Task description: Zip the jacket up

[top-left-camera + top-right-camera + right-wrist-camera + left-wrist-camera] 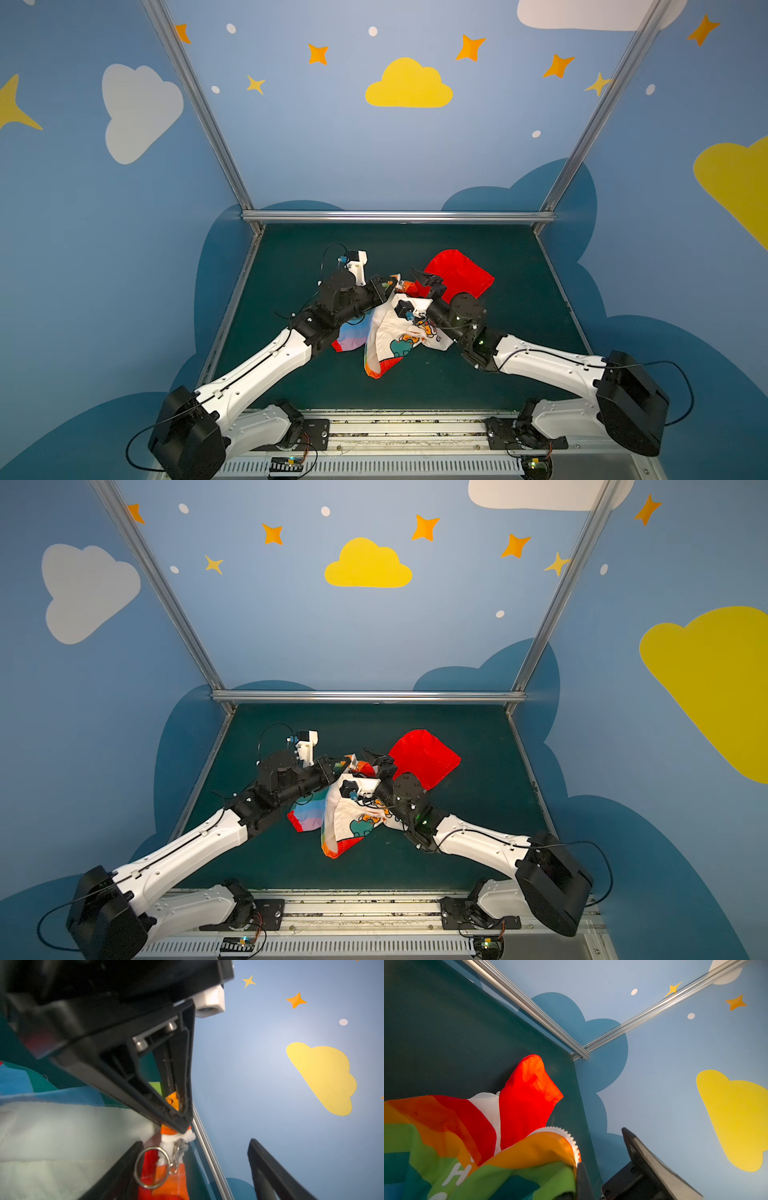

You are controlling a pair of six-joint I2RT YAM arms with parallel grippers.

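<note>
left jaws clamped on jacket (pixel 388 332) edge; right jaws wide apart, empty, beside ring pull (pixel 136 1167)

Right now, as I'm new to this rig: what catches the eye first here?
The rainbow jacket lies bunched on the green table, its red hood spread toward the far side. The left gripper pinches its zipper edge, while the right gripper stands open beside the metal ring pull.
</note>
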